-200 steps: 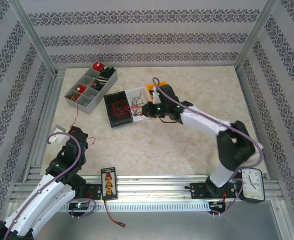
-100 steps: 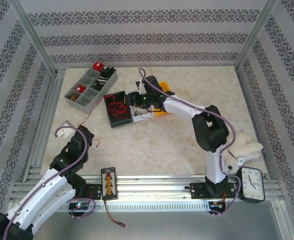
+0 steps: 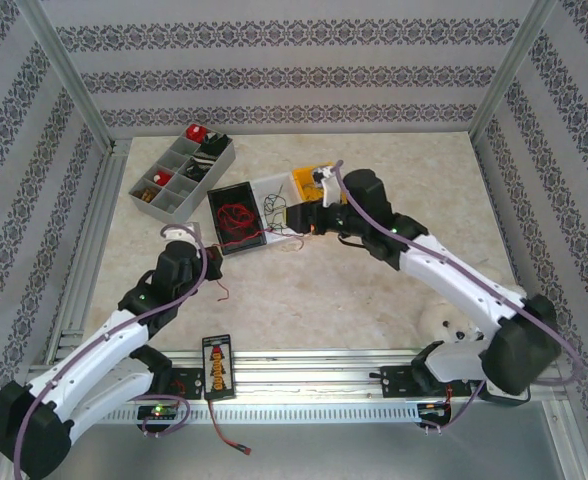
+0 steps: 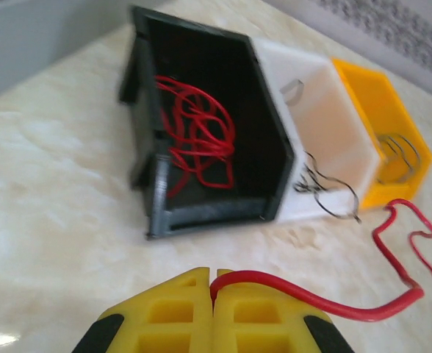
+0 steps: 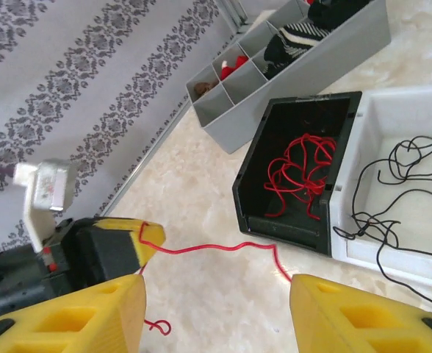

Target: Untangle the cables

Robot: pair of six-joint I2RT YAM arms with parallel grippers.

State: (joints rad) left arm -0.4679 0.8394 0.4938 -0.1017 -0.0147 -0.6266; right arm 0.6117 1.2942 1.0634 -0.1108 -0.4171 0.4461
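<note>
The cables are thin wires sorted in bins. Red ones lie coiled in the black bin [image 3: 236, 218] [image 4: 201, 132] [image 5: 300, 168]. Black ones sit in the white bin [image 3: 274, 205] [image 5: 411, 187], and some droop over its front wall [image 4: 326, 193]. My left gripper [image 3: 210, 262] [image 4: 214, 283] is shut on one end of a loose red cable [image 4: 348, 305] [image 5: 216, 248], which stretches through the air toward my right gripper. My right gripper [image 3: 289, 226] [image 5: 216, 312] hovers open above that cable, in front of the bins, with nothing between its fingers.
A yellow bin [image 3: 309, 182] [image 4: 381, 121] holding grey wire adjoins the white one. A grey compartment tray [image 3: 179, 175] [image 5: 275, 73] stands at the back left. A black card [image 3: 216, 367] and a lead with a red plug [image 3: 236, 446] lie on the front rail.
My right gripper has opened and swung back in front of the bins. My left arm has reached forward and right toward the black bin, still shut on the red cable.
</note>
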